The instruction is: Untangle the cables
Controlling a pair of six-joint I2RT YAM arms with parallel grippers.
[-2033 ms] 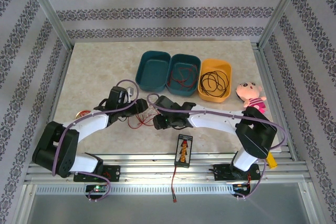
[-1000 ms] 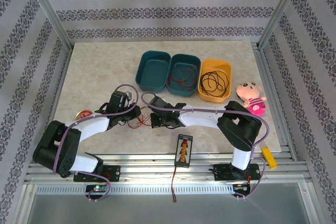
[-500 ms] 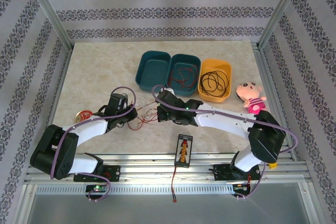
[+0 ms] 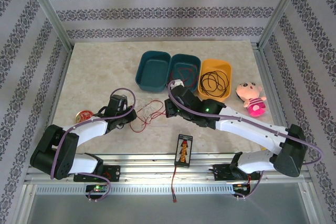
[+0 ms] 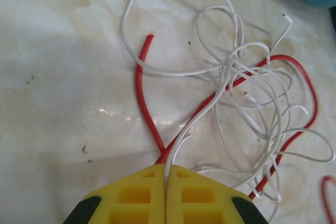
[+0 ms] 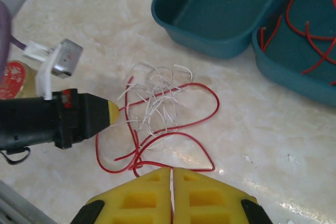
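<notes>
A red cable (image 4: pixel 140 126) (image 5: pixel 142 93) (image 6: pixel 207 103) and a whitish cable (image 4: pixel 151 109) (image 5: pixel 247 77) (image 6: pixel 157 98) lie tangled on the marble table between my grippers. My left gripper (image 4: pixel 134 115) (image 5: pixel 166 167) (image 6: pixel 113 113) is shut on a strand of the whitish cable at the tangle's left edge. My right gripper (image 4: pixel 167 109) (image 6: pixel 171 169) is shut just right of the tangle, raised and empty. The black cable (image 4: pixel 214 82) lies coiled in the yellow bin (image 4: pixel 227 67).
Two teal bins stand behind the tangle: the left one (image 4: pixel 144 72) (image 6: pixel 210 45) is bare, the middle one (image 4: pixel 184 56) holds another red wire (image 4: pixel 182 74) (image 6: pixel 304 30). A pink plush toy (image 4: pixel 249 97), a small black device (image 4: pixel 183 149) and a round tin (image 4: pixel 84 114) lie around.
My right arm has swung back and to the right, away from the left gripper, and the red cable has spread out. The left gripper has hardly moved.
</notes>
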